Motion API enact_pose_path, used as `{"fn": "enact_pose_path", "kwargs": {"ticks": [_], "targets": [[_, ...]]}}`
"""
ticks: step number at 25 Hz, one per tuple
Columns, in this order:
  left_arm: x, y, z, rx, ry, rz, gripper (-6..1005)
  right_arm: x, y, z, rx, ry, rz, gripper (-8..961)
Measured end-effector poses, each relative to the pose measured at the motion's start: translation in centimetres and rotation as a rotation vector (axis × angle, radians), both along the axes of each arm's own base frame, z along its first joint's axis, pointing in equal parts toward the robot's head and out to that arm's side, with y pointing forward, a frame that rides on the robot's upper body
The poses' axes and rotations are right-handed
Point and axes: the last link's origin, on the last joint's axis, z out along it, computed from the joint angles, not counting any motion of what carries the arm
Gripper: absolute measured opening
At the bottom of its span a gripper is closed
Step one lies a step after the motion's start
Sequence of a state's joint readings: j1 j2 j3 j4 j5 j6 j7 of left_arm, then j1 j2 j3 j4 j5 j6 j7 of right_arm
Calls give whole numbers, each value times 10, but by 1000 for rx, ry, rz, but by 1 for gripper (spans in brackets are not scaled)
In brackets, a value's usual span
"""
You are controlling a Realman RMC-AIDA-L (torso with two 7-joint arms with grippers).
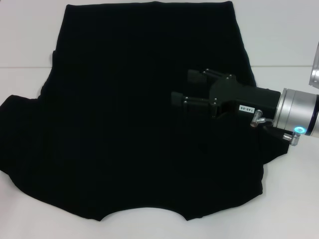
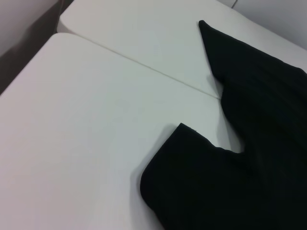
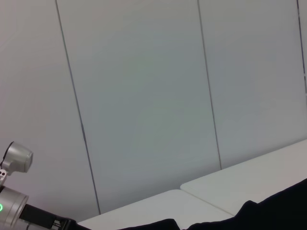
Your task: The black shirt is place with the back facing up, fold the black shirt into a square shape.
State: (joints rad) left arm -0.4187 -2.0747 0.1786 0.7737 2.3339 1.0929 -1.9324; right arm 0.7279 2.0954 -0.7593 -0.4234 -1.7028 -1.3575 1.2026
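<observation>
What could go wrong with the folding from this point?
The right gripper hangs over the black shirt with its fingers apart and no cloth between them; a poor pinch might lift only a wrinkle, or nothing at all. The shirt already lies uneven, with a wavy near edge and one sleeve spread over the white table, so any fold may come out crooked rather than square. The left gripper is only partly in view.

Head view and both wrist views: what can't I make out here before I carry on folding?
- Black shirt: no lettering shows.
- Right gripper: over the shirt with fingers apart; black on black hides whether it touches cloth.
- Left gripper: only partly in view.
- Right wrist view: mostly wall, so no help on the fold.
</observation>
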Motion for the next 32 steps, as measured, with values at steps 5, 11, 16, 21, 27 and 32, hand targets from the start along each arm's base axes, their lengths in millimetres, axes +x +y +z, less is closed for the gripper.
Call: {"fn": "enact_pose_path", "kwargs": {"ticks": [5, 11, 16, 21, 27, 32], "targets": [[0, 1, -1, -17, 13, 1, 416, 1, 0, 0, 2, -1, 0, 916], [0, 2, 0, -16, 18, 1, 179, 1, 0, 0, 5, -2, 2, 916], [-1, 3, 0, -11, 23, 7, 14, 1, -1, 0, 4, -2, 3, 916], [-2, 2, 1, -4, 20, 11, 15, 1, -1, 0, 5, -2, 2, 916], [-7, -3, 10, 41, 8, 30, 16, 2, -1, 0, 6, 2, -4, 916], [-9, -7, 14, 57, -1, 33, 17, 3, -1, -1, 5, 2, -6, 916]]}}
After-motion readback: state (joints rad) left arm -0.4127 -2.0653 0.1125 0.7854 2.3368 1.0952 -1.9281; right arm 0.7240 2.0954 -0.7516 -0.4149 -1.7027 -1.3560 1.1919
